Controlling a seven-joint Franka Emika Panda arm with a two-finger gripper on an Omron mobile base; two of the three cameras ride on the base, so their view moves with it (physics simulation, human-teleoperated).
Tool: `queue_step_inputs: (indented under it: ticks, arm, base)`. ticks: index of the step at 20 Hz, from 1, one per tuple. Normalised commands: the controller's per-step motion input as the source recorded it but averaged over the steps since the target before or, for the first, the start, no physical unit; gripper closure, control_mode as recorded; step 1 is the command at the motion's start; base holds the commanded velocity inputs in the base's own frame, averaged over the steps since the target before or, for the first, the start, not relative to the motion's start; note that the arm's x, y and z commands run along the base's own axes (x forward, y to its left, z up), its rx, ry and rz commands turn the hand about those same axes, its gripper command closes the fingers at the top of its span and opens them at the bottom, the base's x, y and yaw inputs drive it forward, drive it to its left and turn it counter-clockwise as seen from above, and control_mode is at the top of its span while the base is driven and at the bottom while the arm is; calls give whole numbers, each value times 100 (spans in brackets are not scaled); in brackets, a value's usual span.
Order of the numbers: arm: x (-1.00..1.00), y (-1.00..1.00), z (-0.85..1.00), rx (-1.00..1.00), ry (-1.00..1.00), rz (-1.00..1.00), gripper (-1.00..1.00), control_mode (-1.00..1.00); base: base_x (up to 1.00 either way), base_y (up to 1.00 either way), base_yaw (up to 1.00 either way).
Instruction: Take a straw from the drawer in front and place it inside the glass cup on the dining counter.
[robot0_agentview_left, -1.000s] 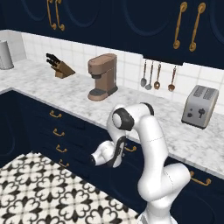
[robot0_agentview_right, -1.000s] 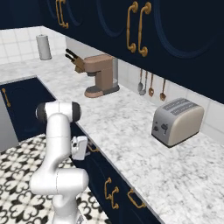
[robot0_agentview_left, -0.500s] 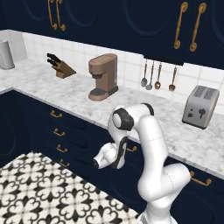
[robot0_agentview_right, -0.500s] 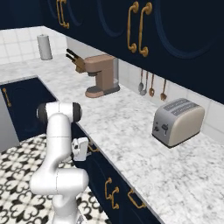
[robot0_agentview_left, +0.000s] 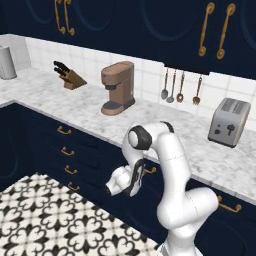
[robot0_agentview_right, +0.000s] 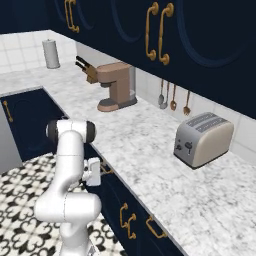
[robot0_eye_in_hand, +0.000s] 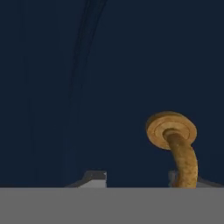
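The marble worktop (robot0_agentview_left: 95, 122) with the coffee maker (robot0_agentview_left: 118, 87) and toaster (robot0_agentview_left: 228, 121) sits exactly where it did a second ago in both base views, so my base has not driven. My arm (robot0_agentview_left: 167, 165) has barely shifted either, folded down in front of the navy cabinets with the hand low against them. What has changed is small and at the hand. The drawer (robot0_eye_in_hand: 109, 87) is shut, its dark blue front flat before the hand camera, and its curved gold handle (robot0_eye_in_hand: 181, 153) arcs from its round mount down to just beside my right fingertip (robot0_eye_in_hand: 173, 177). My claw (robot0_eye_in_hand: 133, 177) has been drawing in around that handle. The left fingertip (robot0_eye_in_hand: 94, 176) looks apart from the gold bar, and I cannot tell whether the jaws have pinched it or are only partway closed around it. I judge this to be the grasp that comes before the pull: once the grip is firm, the drawer has to be drawn straight out toward me. If I tug before the fingers bite, the rounded bar could slip free. As for the straw, I take it to lie inside this closed drawer, so nothing can be picked up or carried over to the glass cup until the drawer is open.
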Motion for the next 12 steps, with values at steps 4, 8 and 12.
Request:
queue_step_inputs:
  ticks: [4,8,12]
  arm:
    - [20,31,-66,31,44,1,100,-100]
    - [0,59,-80,52,37,10,100,-100]
    - [-3,49,-79,73,46,16,100,-100]
  base:
    - [0,0,0]
    - [0,0,0]
    - [0,0,0]
